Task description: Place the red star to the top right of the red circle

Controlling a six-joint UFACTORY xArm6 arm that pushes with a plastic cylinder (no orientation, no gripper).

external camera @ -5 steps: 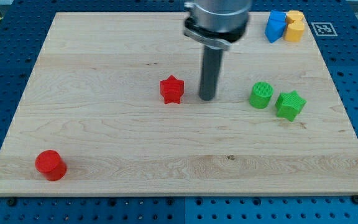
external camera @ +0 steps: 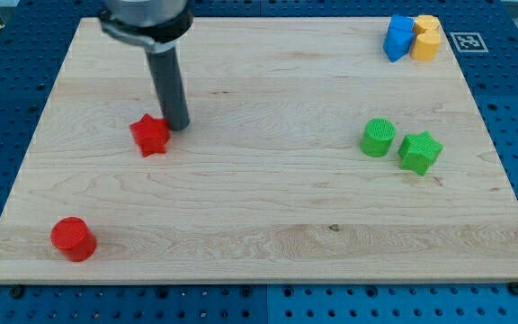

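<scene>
The red star (external camera: 150, 135) lies on the wooden board's left half, above its middle. My tip (external camera: 177, 125) stands right against the star's upper right side. The red circle (external camera: 72, 238) sits near the board's bottom left corner, well below and to the left of the star.
A green circle (external camera: 378, 137) and a green star (external camera: 419, 151) sit together at the view's right. A blue block (external camera: 397, 38) and an orange block (external camera: 426, 38) sit at the board's top right corner. The board (external camera: 259, 234) rests on a blue pegboard table.
My tip has swept to the left across the board and pushed the red star left and slightly down, from near the board's centre to its left half.
</scene>
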